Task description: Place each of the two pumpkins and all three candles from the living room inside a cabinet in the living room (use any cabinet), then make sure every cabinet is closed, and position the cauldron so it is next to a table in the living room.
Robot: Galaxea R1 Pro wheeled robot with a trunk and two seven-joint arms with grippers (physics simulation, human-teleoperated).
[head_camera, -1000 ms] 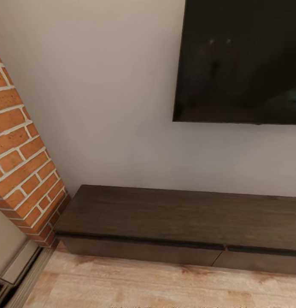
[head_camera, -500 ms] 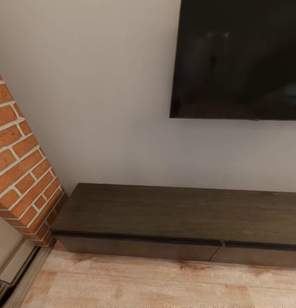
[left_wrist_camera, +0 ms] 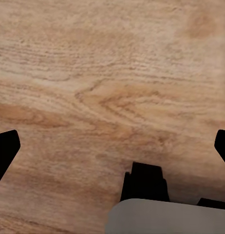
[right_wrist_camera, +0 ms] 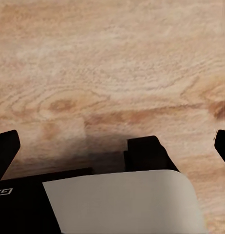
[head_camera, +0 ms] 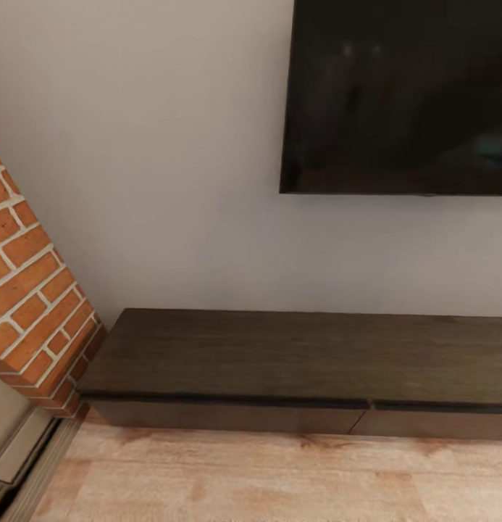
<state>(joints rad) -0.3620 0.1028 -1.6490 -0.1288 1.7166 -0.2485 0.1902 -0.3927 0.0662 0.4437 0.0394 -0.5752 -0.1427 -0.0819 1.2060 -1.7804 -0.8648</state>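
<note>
The long, low dark brown wood-grain cabinet (head_camera: 301, 366) sits against the pale wall from about 7 o'clock to 4 o'clock in the head view, under the black wall-mounted TV (head_camera: 399, 94) at 1 o'clock. Its flat drawer fronts look flush and closed, with a seam between two fronts toward 5 o'clock. A red brick fireplace corner (head_camera: 33, 304) stands at 9 o'clock, and light wood plank floor (head_camera: 243, 478) runs along 6 o'clock.

Each wrist view looks straight down at plank floor. The left gripper (left_wrist_camera: 112, 146) has its dark fingertips at opposite edges of its picture, so it is spread wide with nothing between. The right gripper (right_wrist_camera: 112, 146) looks the same: wide apart, holding nothing.

The step in hand appears to be approaching the cabinet, likely to open a drawer. To do it well, the base should square up to one drawer front and stop short enough that the drawer has room to slide out. With no handles, a fingertip probably has to hook the dark gap under the top edge, so the trunk would need lowering first.
</note>
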